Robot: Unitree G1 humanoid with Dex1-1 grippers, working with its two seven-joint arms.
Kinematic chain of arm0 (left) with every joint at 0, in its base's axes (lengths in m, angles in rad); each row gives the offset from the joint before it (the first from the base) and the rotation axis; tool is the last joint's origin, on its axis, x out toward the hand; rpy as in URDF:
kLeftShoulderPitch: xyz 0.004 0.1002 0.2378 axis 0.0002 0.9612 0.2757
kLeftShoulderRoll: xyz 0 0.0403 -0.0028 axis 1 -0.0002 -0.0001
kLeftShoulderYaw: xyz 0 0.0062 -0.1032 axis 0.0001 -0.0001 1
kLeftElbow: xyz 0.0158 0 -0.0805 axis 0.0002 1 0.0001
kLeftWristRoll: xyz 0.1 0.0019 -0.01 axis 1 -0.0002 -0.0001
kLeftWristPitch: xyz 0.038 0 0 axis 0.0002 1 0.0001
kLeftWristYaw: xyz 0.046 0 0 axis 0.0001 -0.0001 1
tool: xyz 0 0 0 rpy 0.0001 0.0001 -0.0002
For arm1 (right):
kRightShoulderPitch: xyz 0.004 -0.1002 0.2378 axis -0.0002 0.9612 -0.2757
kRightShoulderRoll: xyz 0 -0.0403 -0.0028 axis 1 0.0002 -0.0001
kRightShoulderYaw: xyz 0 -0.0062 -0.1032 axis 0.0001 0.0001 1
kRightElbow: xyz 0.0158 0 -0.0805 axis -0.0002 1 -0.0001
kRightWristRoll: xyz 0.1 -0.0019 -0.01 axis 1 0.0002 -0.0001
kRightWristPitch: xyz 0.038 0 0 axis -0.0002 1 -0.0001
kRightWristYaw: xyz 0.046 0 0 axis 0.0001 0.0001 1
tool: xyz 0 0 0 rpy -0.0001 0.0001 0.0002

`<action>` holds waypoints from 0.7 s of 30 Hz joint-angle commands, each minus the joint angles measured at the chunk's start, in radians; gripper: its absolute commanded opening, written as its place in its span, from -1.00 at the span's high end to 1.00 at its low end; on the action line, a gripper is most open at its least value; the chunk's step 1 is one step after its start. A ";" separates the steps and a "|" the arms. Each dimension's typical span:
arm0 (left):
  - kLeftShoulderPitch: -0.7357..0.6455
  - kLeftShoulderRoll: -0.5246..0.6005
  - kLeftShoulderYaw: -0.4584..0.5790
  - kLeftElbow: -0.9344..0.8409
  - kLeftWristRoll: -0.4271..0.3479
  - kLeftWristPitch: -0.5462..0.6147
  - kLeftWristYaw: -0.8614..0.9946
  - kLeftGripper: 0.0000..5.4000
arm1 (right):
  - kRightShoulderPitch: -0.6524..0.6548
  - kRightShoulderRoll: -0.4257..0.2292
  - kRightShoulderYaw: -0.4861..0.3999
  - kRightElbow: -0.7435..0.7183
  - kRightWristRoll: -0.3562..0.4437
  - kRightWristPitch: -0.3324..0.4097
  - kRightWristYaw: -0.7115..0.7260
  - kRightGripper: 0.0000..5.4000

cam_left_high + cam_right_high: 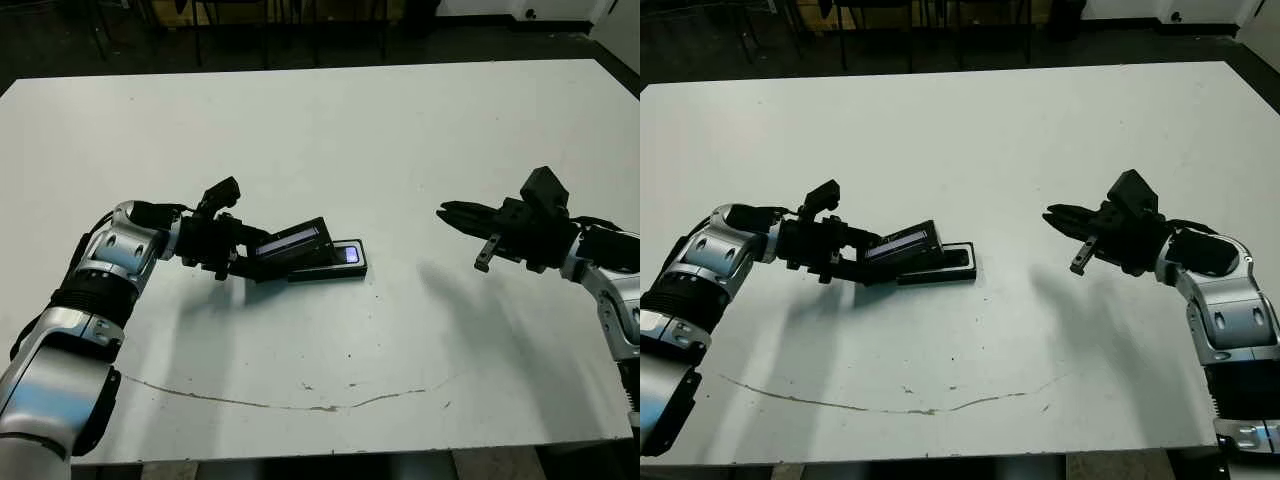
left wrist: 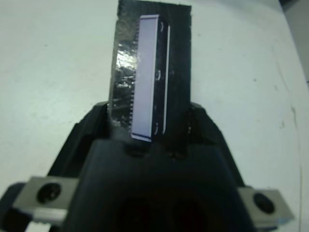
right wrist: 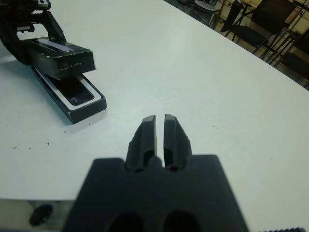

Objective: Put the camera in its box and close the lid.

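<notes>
The box (image 1: 345,271) lies flat near the table's middle, black-walled with a white lining (image 3: 89,103). Inside it rests the camera (image 3: 76,91), its bluish-white patch (image 1: 350,254) showing at the uncovered end. My left gripper (image 1: 238,256) is shut on one end of the lid (image 1: 290,243), a black panel with a pale lilac strip on its face (image 2: 147,72). The lid slants up over the box's left part, its free end raised. My right gripper (image 1: 447,212) hovers well to the right of the box, shut and holding nothing.
A thin cracked line (image 1: 300,400) runs across the white table (image 1: 320,130) near its front edge. Dark chairs (image 3: 270,29) stand beyond the far edge.
</notes>
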 commanded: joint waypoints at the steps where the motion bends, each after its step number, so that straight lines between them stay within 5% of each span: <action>1: 0.010 0.018 -0.018 -0.039 0.005 0.040 -0.042 -0.02 | 0.014 -0.010 0.004 -0.004 -0.008 0.014 -0.003 1.00; 21: 0.060 -0.152 -0.148 -0.022 0.151 0.008 0.243 -0.02 | 0.019 0.001 -0.001 0.018 0.012 0.011 0.009 1.00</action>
